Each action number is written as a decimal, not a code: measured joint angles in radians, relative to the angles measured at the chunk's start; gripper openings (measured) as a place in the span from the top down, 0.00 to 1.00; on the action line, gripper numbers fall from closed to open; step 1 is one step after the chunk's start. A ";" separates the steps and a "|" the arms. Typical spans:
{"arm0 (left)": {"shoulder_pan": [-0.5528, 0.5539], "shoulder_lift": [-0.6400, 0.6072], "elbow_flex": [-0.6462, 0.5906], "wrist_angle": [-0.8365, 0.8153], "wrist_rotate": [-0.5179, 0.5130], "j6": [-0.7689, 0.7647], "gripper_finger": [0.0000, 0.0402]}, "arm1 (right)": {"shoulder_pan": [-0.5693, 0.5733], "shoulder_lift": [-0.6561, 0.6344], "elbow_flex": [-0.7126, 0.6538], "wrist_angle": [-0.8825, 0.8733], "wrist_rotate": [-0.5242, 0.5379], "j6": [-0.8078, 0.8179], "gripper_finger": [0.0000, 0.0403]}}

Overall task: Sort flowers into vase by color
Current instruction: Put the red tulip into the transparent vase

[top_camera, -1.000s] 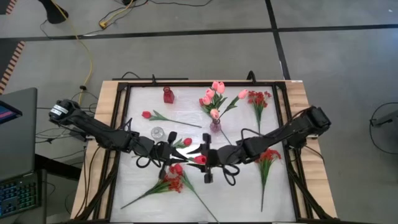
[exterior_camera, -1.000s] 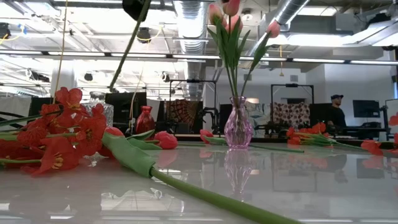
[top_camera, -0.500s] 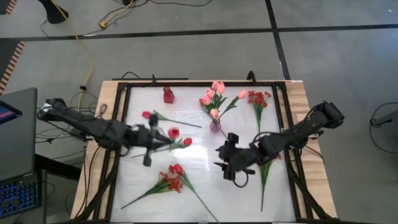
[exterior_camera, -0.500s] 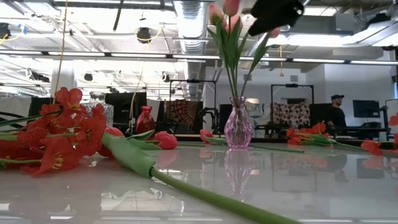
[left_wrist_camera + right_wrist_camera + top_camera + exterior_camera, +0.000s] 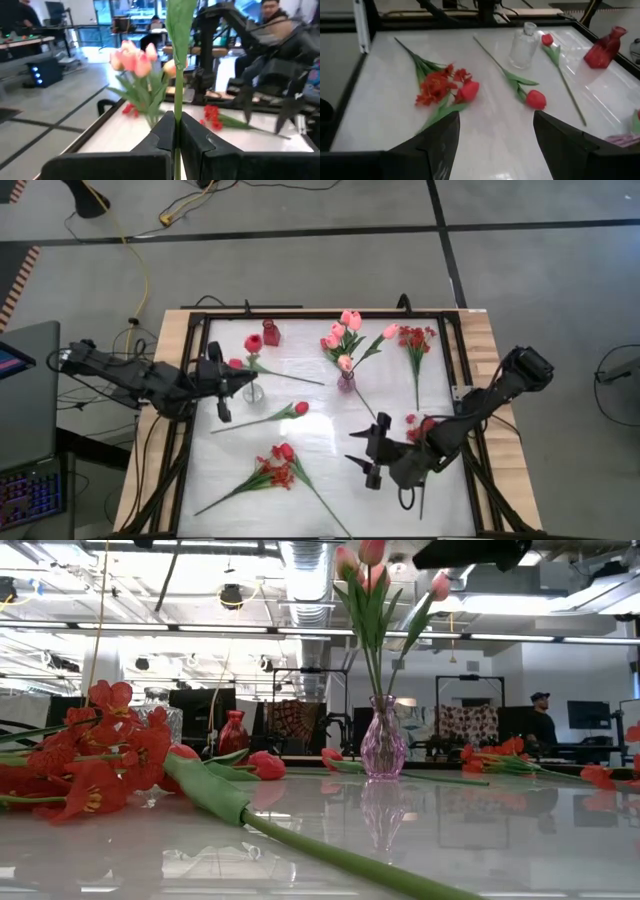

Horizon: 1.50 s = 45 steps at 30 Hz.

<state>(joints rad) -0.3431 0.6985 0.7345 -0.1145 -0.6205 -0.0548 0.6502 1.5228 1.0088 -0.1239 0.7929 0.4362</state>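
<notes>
left gripper [image 5: 176, 134] clamped on red tulip [image 5: 253, 343] stem, bloom above fingers, upright for vase drop | right gripper [image 5: 495, 140] wide open, holding nothing

Both arms are dark, near-black, built of slender jointed segments with bulkier rounded housings at the joints. The left arm [image 5: 130, 377] carries a pale cylindrical fitting near its base and loose black cabling alongside. Each pincer has two flat, matte black fingers [image 5: 435, 145] with squared edges.
</notes>
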 joint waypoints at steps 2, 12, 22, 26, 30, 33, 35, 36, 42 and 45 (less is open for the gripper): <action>0.000 -0.009 0.000 -0.045 -0.036 -0.011 1.00 | -0.001 0.000 0.000 0.012 -0.001 -0.013 0.30; 0.022 -0.102 -0.093 -0.038 -0.174 -0.012 1.00 | -0.009 0.004 -0.015 0.002 -0.005 0.007 0.30; 0.146 -0.379 -0.383 0.240 -0.081 -0.024 1.00 | 0.017 0.004 -0.018 0.006 -0.005 0.002 0.30; 0.154 -0.443 -0.457 0.286 -0.040 -0.038 1.00 | 0.010 0.004 -0.018 0.004 -0.006 -0.021 0.30; 0.154 -0.476 -0.498 0.292 -0.028 -0.045 1.00 | -0.012 0.004 -0.018 -0.001 -0.006 -0.023 0.30; 0.154 -0.489 -0.518 0.291 -0.011 -0.036 1.00 | -0.032 0.004 -0.018 -0.002 -0.006 -0.026 0.30; 0.154 -0.492 -0.523 0.289 -0.011 -0.024 1.00 | -0.049 0.004 -0.018 -0.002 -0.006 -0.030 0.30; 0.154 -0.492 -0.523 0.288 -0.011 -0.018 1.00 | -0.058 0.004 -0.018 -0.002 -0.007 -0.037 0.30; 0.154 -0.492 -0.523 0.289 0.007 0.016 1.00 | -0.121 0.004 -0.018 0.002 -0.010 -0.113 0.30; 0.154 -0.492 -0.523 0.288 0.015 0.016 1.00 | -0.160 0.004 -0.018 0.005 -0.019 -0.147 0.30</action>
<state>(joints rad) -0.1894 0.2062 0.2111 0.1732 -0.6060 -0.0387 0.4905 1.5272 0.9909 -0.1184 0.7734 0.2887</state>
